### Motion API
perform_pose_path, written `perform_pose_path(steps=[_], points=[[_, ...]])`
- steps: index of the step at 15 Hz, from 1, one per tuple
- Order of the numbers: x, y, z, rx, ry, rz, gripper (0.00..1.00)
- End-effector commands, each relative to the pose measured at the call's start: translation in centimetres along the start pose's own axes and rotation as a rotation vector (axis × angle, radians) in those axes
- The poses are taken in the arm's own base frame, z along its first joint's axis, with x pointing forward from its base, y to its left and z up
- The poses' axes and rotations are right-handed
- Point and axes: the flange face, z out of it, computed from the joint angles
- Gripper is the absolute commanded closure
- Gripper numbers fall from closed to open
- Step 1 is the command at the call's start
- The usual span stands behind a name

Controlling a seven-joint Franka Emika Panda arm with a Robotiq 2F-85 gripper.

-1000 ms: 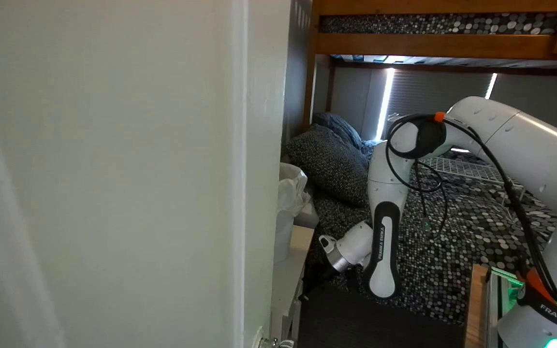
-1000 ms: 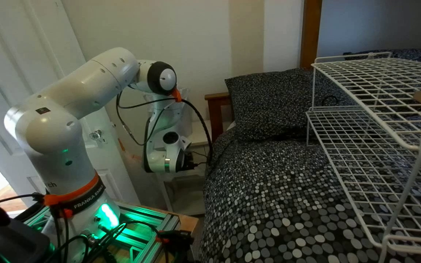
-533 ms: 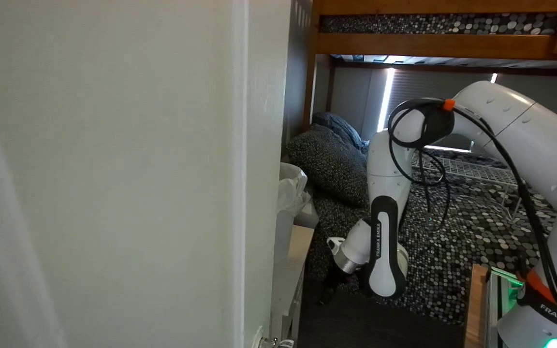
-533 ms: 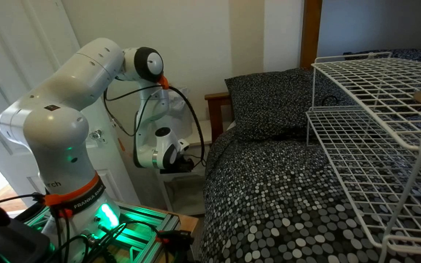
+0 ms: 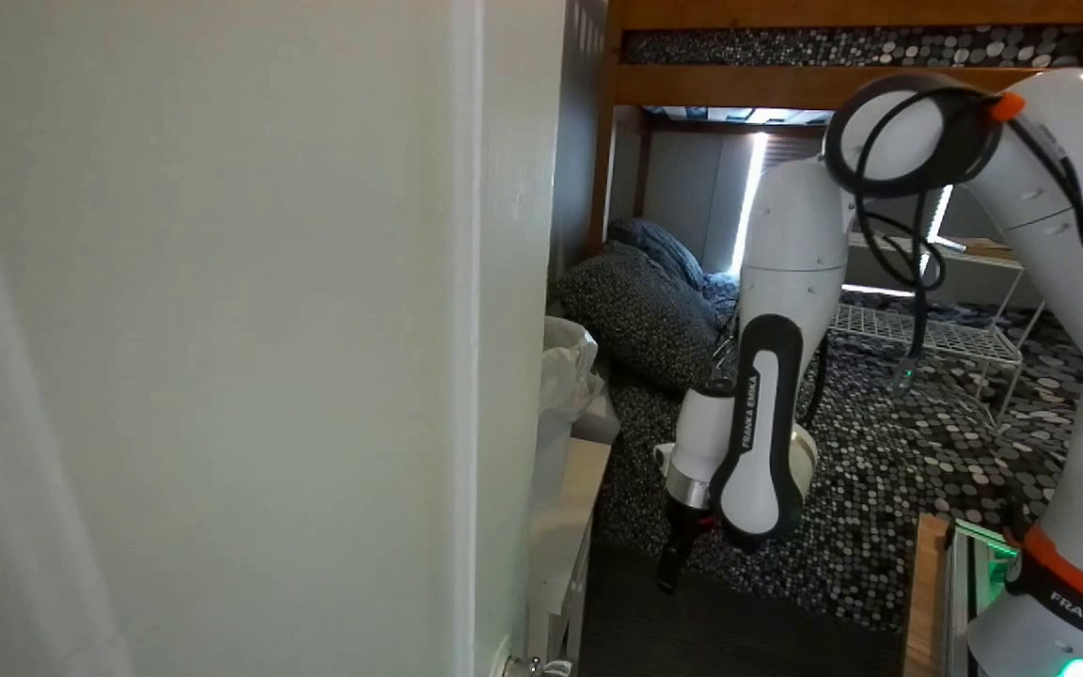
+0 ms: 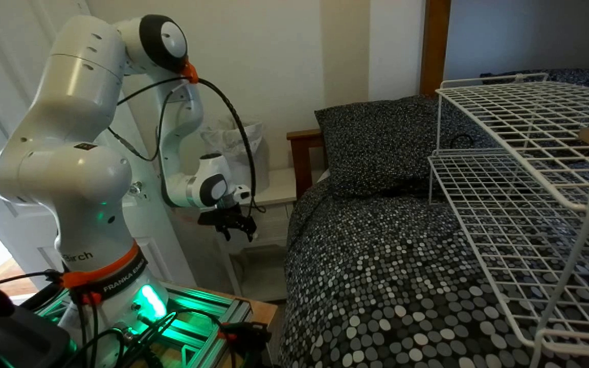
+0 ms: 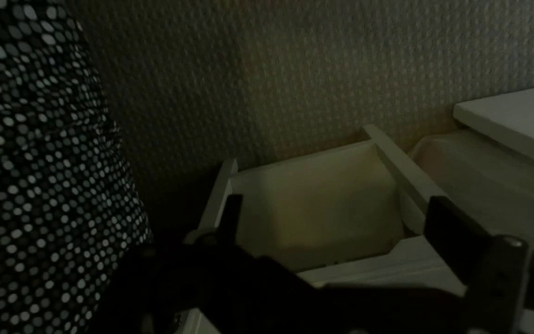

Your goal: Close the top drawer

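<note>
At nine o'clock in an exterior view we are seeing a smooth, glossy, plastic-looking arm (image 6: 77, 168) and a shiny, glass-like doorknob (image 6: 137, 189). There at three we are noting a wire rack (image 6: 529, 110) of coated-looking metal; at five, soft, matt bedding cloth (image 6: 376, 286); at seven, a smooth bare-metal frame (image 6: 205, 305); near eight, a dull, hard-looking gripper (image 6: 240, 238); at ten, a thin, crinkled plastic bag (image 6: 223, 137). At one in an exterior view a bed rail (image 5: 720, 86) is showing satiny wood. In the wrist view we are finding rough, woven-looking carpet (image 7: 295, 74) at twelve and a smooth, matt top drawer (image 7: 318, 204) near four.
</note>
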Motion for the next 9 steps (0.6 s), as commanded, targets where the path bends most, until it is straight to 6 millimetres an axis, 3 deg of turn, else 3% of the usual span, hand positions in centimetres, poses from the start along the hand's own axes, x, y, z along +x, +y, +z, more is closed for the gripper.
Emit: perform_pose_path(steps=[1,6,9], points=[[-0.5,-1.3,-6.0,0.0,-0.076,0.075,0.0],[0.9,-1.8,-12.8,0.022,-0.065,0.119,0.0],[1.5,-1.7,-17.0,0.026,0.157,0.125,0.0]])
